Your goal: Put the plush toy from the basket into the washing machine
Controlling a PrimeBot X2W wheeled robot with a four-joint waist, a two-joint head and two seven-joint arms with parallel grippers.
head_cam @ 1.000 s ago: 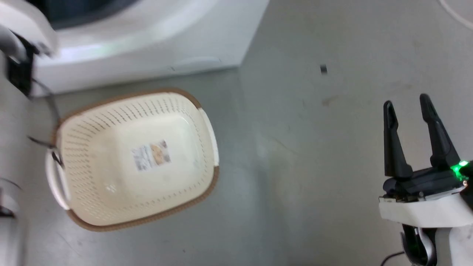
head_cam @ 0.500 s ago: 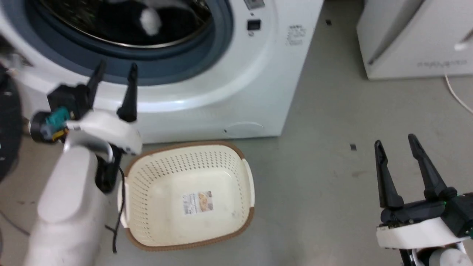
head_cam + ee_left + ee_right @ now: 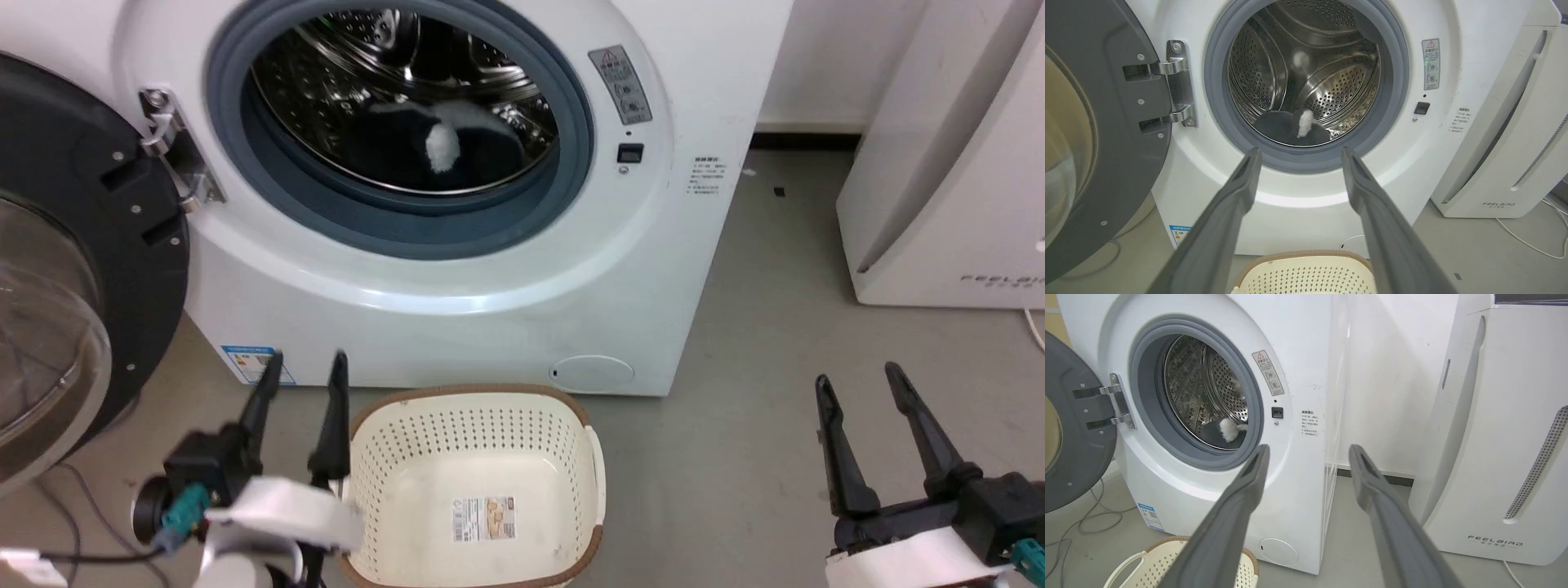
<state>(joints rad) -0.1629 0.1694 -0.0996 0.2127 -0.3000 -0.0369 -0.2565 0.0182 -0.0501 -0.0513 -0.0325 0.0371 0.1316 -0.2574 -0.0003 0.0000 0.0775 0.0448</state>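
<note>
Grippers in the foreground, both empty: left gripper [image 3: 306, 361] at lower left of the head view, right gripper [image 3: 856, 377] at lower right, long dark fingers [image 3: 333, 425] of each spread wide. Plush toy [image 3: 408, 151] well apart from both, up and beyond the left gripper, lying on the bottom of the steel drum [image 3: 343, 73] inside the washing machine [image 3: 457, 327], black fur with a white tuft turned toward the porthole. In the left wrist view, toy framed just above the gap between that gripper's fingertips, fingers aimed at the lower edge of the grey porthole rim [image 3: 392, 233]. Left gripper held low, fingers pointing up toward the machine front, pale wrist housing [image 3: 277, 510] below, teal connector [image 3: 181, 500] at its side. Right gripper likewise upright, off to the right of the machine, over bare grey floor [image 3: 751, 327]; in the right wrist view, fingers aimed past the machine's right front corner toward the wall [image 3: 824, 57]. Basket [image 3: 384, 445] on the floor just beside the left gripper and directly before the machine: cream, perforated, brown-rimmed, label sticker [image 3: 484, 518] showing on its bottom. Door [image 3: 90, 188] of the machine swung fully open to the left on a metal hinge [image 3: 167, 139], porthole wide open. Warning sticker [image 3: 620, 82] and small dark button [image 3: 630, 153] on the machine front, right of the porthole. Farther right, plain white appliance [image 3: 939, 204] marked FEELBIRD, beside the machine and against the wall.
</note>
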